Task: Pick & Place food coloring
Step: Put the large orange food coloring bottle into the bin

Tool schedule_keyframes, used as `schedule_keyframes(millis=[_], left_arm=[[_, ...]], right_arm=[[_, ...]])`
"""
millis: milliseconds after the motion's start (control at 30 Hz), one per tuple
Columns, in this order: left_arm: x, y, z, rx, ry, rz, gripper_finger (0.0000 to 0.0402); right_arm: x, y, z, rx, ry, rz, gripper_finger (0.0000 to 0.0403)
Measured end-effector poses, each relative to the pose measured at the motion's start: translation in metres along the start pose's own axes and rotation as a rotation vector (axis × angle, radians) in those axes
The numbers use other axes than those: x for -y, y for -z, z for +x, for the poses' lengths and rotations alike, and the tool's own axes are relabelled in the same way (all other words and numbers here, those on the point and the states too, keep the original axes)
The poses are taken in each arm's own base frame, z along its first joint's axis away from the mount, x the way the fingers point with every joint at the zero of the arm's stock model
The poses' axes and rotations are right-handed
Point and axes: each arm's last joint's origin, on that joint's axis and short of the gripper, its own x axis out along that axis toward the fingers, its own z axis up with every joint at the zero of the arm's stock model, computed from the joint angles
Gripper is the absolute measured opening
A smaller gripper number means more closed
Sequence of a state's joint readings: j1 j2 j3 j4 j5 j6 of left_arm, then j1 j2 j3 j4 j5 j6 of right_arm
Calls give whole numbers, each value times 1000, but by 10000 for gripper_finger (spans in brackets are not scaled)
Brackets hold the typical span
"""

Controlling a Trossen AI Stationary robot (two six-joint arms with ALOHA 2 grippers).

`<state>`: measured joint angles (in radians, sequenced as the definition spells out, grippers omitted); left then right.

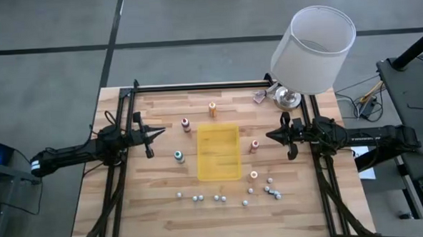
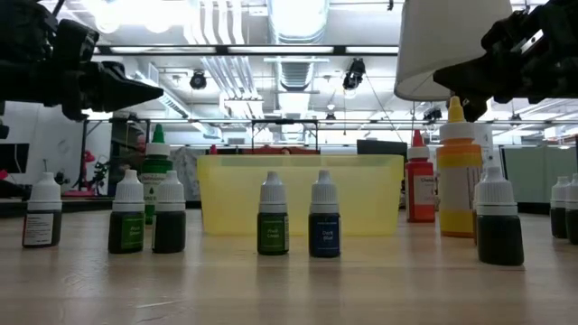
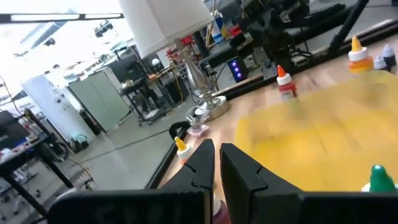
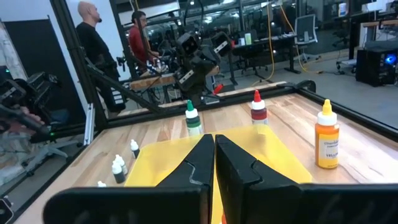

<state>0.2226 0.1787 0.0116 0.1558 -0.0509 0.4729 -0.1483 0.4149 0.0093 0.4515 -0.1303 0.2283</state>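
The food coloring bottles stand upright on their bases around a yellow tray [image 1: 219, 152]: an orange one [image 1: 212, 109] at its far end, a dark red one [image 1: 186, 124] and a teal-green one [image 1: 179, 156] on its left, a pinkish red one [image 1: 254, 146] and a yellow one [image 1: 253, 176] on its right. My left gripper [image 1: 160, 131] hovers shut at the table's left, level, pointing at the tray, beside the dark red bottle. My right gripper [image 1: 269, 136] hovers shut at the right, level, pointing at the pinkish red bottle. Neither touches anything.
Several small dropper bottles [image 1: 218, 197] stand in a row near the table's front edge. A lamp with a white shade [image 1: 313, 48] stands at the far right corner. A dark frame rail [image 1: 196, 87] runs along the far edge. People [image 4: 93, 43] stand beyond the table.
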Motion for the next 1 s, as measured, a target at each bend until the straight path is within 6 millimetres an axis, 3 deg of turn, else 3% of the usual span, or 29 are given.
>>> schedule_keyframes(millis=[100,433,1000], left_arm=[[0,0,0,4,7,-134,0],[1,-4,0,39,95,-838,0],[-2,-10,0,97,101,-1025,0]], right_arm=[[0,0,0,1,0,1,9],[0,0,0,3,-1,60,9],[-1,-2,0,22,-6,133,9]])
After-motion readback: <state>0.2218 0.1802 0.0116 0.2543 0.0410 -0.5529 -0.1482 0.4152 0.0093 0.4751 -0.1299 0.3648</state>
